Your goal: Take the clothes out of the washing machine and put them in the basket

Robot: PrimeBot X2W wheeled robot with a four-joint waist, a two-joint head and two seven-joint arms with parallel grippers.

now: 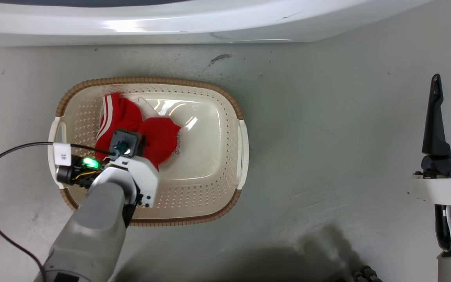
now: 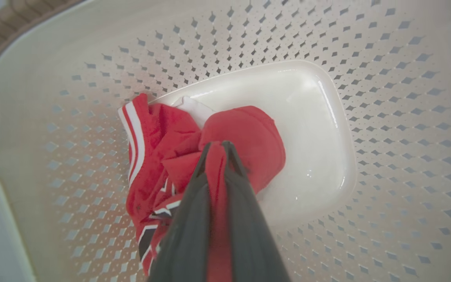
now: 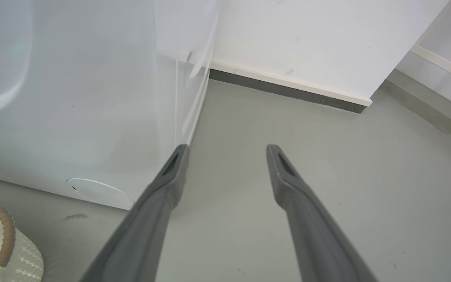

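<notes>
Clothes [image 2: 257, 137]: red fold pinched by left gripper [image 2: 215, 145], heap directly beneath in basket [image 2: 327, 39], frame-left half; right gripper [image 3: 227, 150] spread, well apart.

We see the red clothes [image 1: 125, 115], one with white-striped trim, bunched together in the left half of the cream perforated basket [image 1: 151, 80]. A fold is pinched between the closed fingers of the left gripper [image 2: 216, 145]. The basket, brown-rimmed, stands upright just before the white washing machine [image 1: 170, 23].
</notes>
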